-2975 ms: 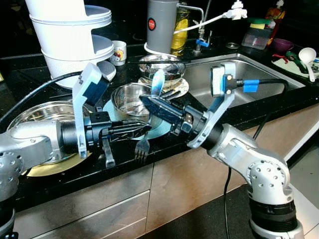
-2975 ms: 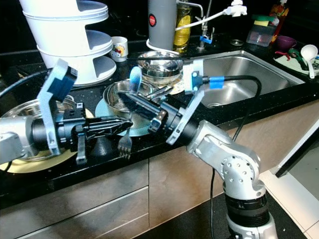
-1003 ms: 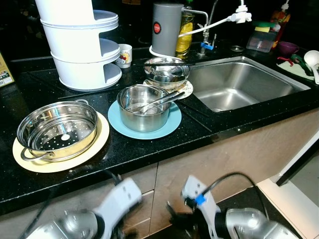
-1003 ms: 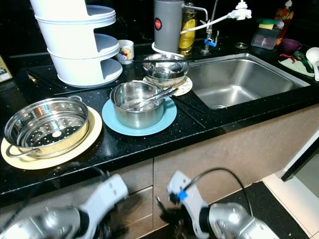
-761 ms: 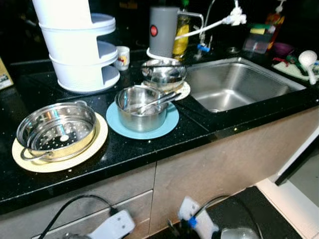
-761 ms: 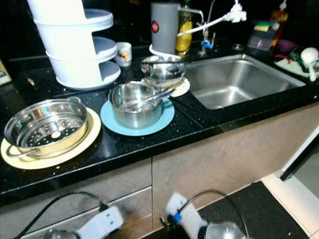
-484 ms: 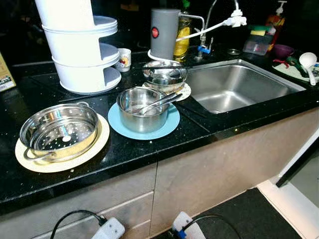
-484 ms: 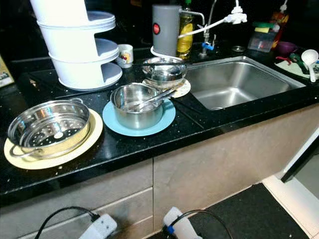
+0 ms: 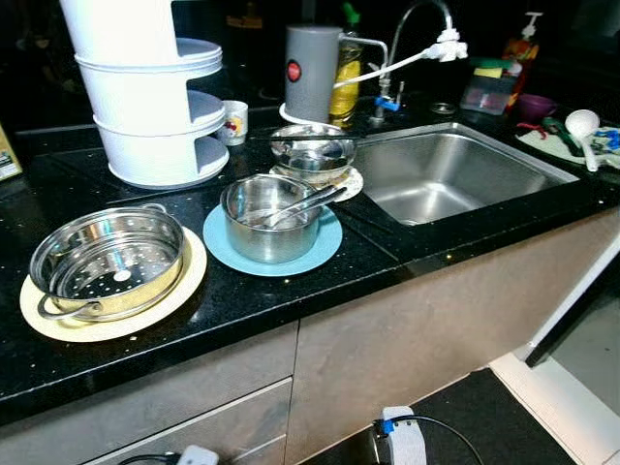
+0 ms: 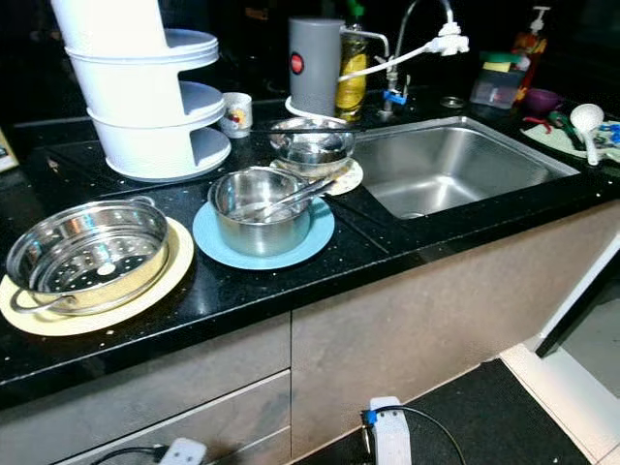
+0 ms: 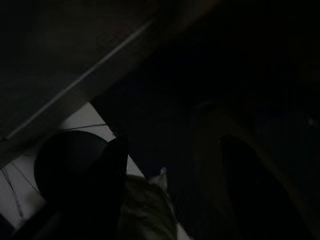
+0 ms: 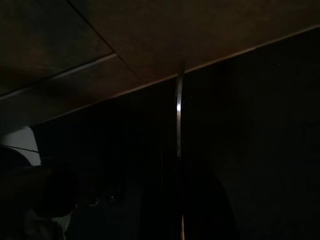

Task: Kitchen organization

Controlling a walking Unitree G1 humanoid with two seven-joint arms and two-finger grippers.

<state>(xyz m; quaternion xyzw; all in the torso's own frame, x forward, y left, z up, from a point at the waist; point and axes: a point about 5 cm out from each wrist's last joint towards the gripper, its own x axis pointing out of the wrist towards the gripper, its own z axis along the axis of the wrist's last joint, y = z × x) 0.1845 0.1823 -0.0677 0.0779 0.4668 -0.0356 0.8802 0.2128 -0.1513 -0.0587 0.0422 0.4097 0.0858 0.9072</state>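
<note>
A steel pot (image 9: 269,221) stands on a blue plate (image 9: 325,254) mid-counter, with long metal utensils (image 9: 302,201) leaning in it. To its left, a perforated steamer pan (image 9: 107,263) rests on a yellow plate. Behind the pot, a steel bowl (image 9: 312,147) sits on a small plate. Both arms hang below the counter edge, where their wrist camera mounts (image 9: 404,448) show. In the dark left wrist view, the left gripper (image 11: 175,185) has its fingers apart with nothing made out between them. The right gripper (image 12: 180,200) is shut on a thin metal utensil (image 12: 178,110) seen edge-on.
A steel sink (image 9: 455,174) with a faucet lies to the right. A white tiered rack (image 9: 145,97), a mug (image 9: 232,121) and a grey canister (image 9: 305,73) stand at the back. A white ladle (image 9: 581,124) lies far right. Cabinet fronts (image 9: 407,339) drop below the counter.
Both arms, over the counter by the pot three seconds ago, have dropped below its edge. The fork at the front edge is gone. The camera has shifted slightly.
</note>
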